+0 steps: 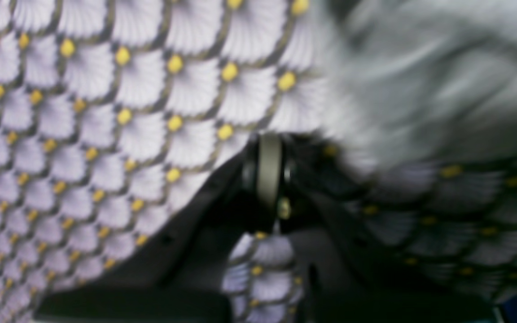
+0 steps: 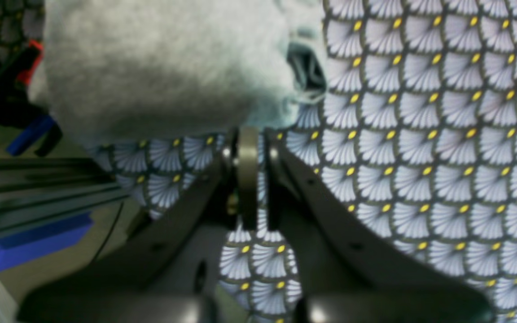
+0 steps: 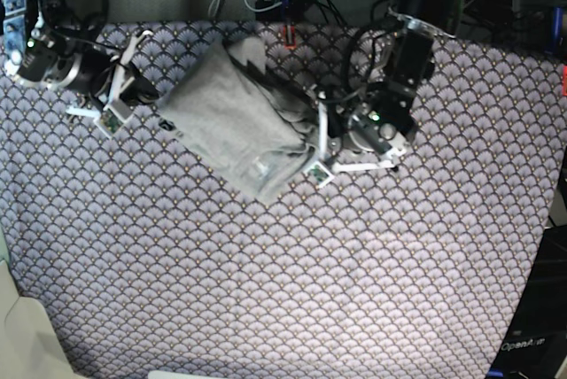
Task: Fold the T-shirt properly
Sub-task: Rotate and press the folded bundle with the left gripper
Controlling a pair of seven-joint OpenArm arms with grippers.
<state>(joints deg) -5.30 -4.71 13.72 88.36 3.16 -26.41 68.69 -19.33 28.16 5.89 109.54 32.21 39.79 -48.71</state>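
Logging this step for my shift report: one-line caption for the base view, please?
Folded light heather-grey T-shirt lies on purple scallop-patterned table cloth, left gripper at its edge, right gripper just beside it.

Both arms are black with silver-grey joint housings and white brackets near the wrists. The left end effector [image 1: 265,172] and right end effector [image 2: 248,172] each show matte black fingers with grey-olive pads and small brass-coloured screws. Black cables trail from each arm.

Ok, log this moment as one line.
shirt: folded bundle on cloth | left gripper: shut, empty, beside shirt | right gripper: shut, empty, beside shirt
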